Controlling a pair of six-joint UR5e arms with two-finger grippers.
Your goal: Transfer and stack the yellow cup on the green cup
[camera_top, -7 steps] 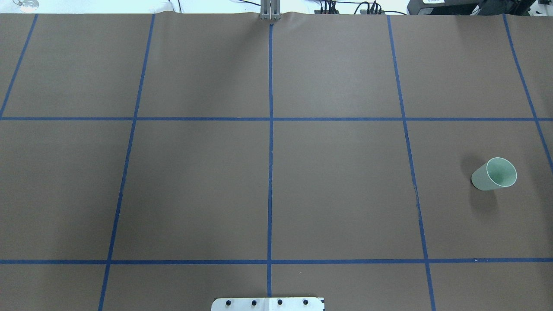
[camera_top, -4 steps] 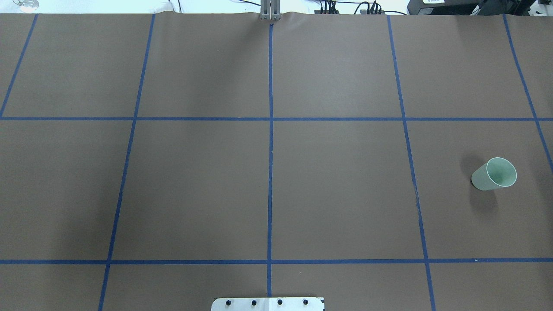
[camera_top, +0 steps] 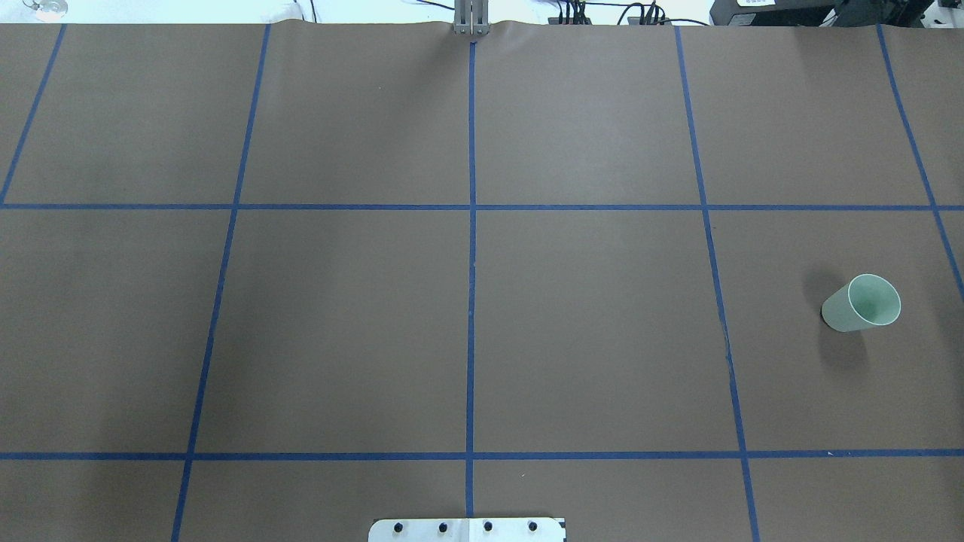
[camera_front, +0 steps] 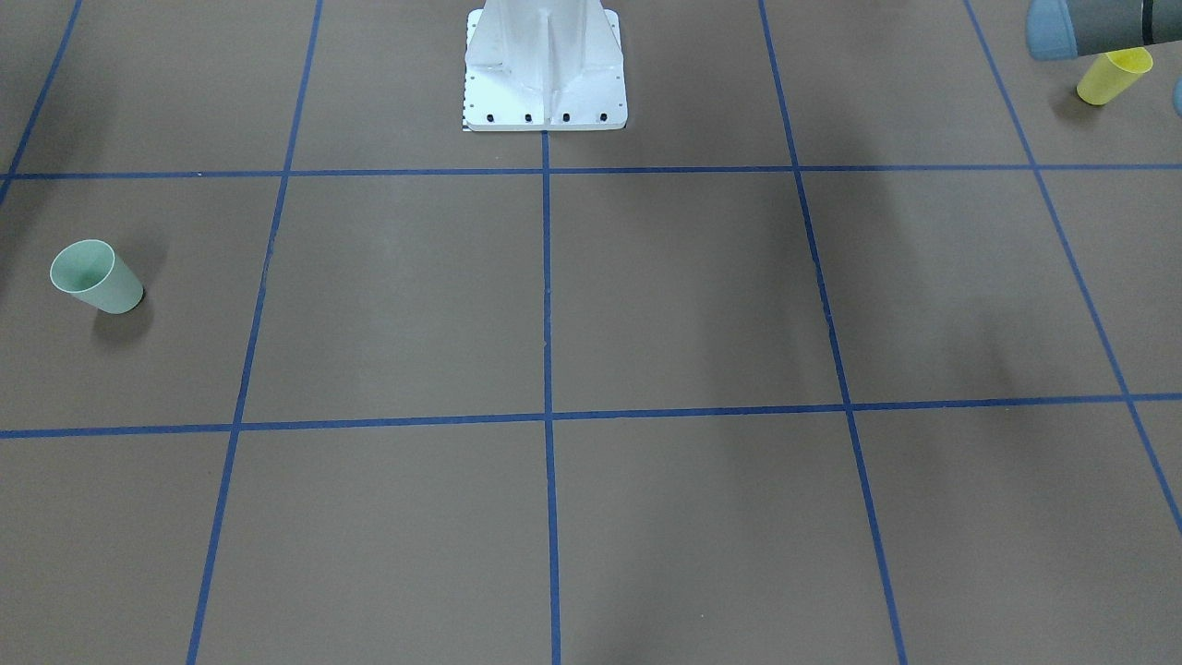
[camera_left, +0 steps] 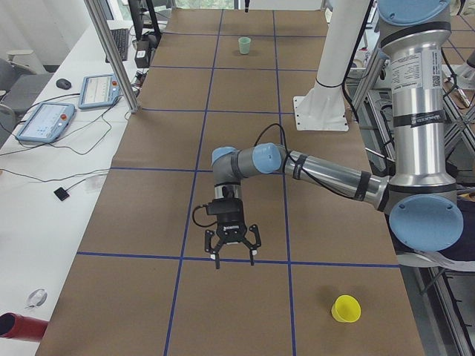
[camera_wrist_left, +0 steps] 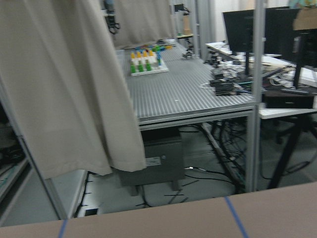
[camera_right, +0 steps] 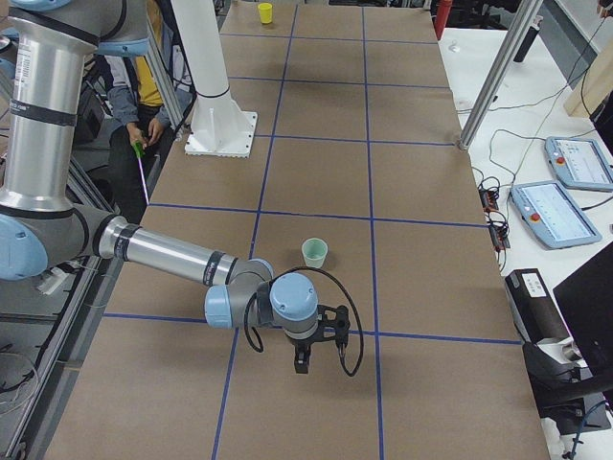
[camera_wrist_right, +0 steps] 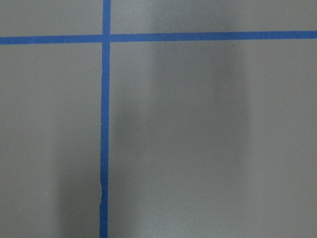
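Note:
The yellow cup (camera_front: 1113, 76) stands upright near the table's end on my left side; it also shows in the exterior left view (camera_left: 346, 308) and far off in the exterior right view (camera_right: 265, 12). The green cup (camera_top: 862, 303) stands upright on my right side, also seen in the front-facing view (camera_front: 95, 277) and the exterior right view (camera_right: 314, 253). My left gripper (camera_left: 233, 258) points nearly sideways over the table, apart from the yellow cup. My right gripper (camera_right: 304, 364) hangs near the green cup, apart from it. Both grippers are open.
The white robot pedestal (camera_front: 545, 65) stands at the table's robot-side edge. Blue tape lines (camera_top: 471, 226) grid the brown table. Part of my left arm (camera_front: 1094, 26) hangs above the yellow cup. Tablets (camera_left: 46, 122) lie on a side bench. A person (camera_right: 134, 105) sits behind the robot.
Only a faint shadow on the table's left side in the overhead view has shifted. The green cup has not moved.

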